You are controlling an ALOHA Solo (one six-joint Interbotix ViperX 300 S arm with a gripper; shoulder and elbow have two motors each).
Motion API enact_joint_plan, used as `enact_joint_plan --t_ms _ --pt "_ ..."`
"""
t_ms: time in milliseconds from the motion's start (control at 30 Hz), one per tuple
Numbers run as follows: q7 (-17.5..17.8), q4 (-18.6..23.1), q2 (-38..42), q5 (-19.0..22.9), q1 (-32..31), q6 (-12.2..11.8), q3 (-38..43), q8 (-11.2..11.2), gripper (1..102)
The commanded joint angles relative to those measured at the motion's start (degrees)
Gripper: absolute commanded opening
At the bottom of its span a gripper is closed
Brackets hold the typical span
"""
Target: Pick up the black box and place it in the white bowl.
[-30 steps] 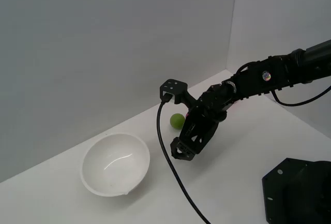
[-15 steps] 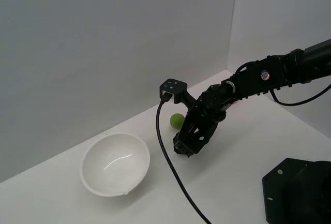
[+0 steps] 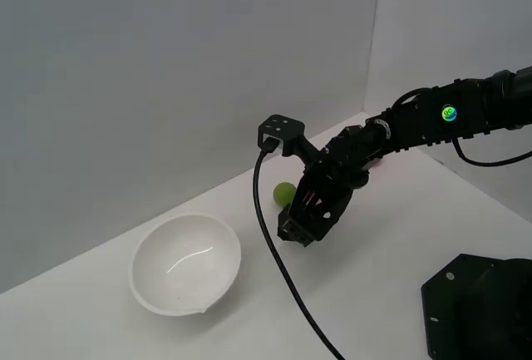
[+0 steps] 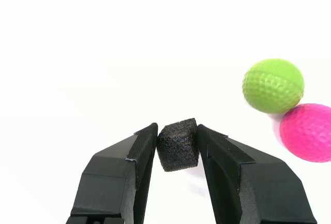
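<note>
Gripper (image 4: 177, 140) is clamped on the black box (image 4: 178, 144): in the wrist view the cube sits squarely between the two fingers (image 4: 135, 158), both inner pads pressed against its sides, only the fingertips covering it, its far end poking out past them. In the exterior view the gripper (image 3: 298, 229) points down at the white table (image 3: 391, 235) on the exterior view's right of the white bowl (image 3: 184, 263), near it but apart, not over its rim. The box itself is hard to pick out there, black on black; whether it touches the table or is lifted clear I can't tell.

Green ball (image 3: 284, 193) lies on the table just behind the gripper, farther from the bowl than the gripper is. The wrist view shows that green ball (image 4: 272, 85) and a pink ball (image 4: 308, 132) close together, possibly touching, both off to one side of the box and clear of the fingers. The pink one is mostly hidden in the exterior view.

Black cable (image 3: 278, 268) hangs from the wrist camera mount (image 3: 278, 132) and trails across the table past the bowl. Bowl is upright, nothing in it. Large black base (image 3: 478, 306) sits at the near corner, well apart from the bowl.
</note>
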Motion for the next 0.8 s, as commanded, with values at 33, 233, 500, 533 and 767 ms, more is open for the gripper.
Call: enact_joint_plan --t_ms 33,233,500,533,767 --pt "1.67 -0.53 3.25 -1.05 -0.35 -0.7 3.6 0.18 39" --pt "3.52 -0.53 6.5 -1.14 0.44 -0.7 6.86 0.18 39" --pt "7.56 -1.58 10.55 -2.11 1.49 -0.7 10.9 0.18 39" --pt "8.09 -1.85 11.07 -2.46 1.67 -0.7 11.43 0.18 39" --pt "11.51 -6.24 14.24 -6.86 1.85 -0.7 14.59 0.0 39"
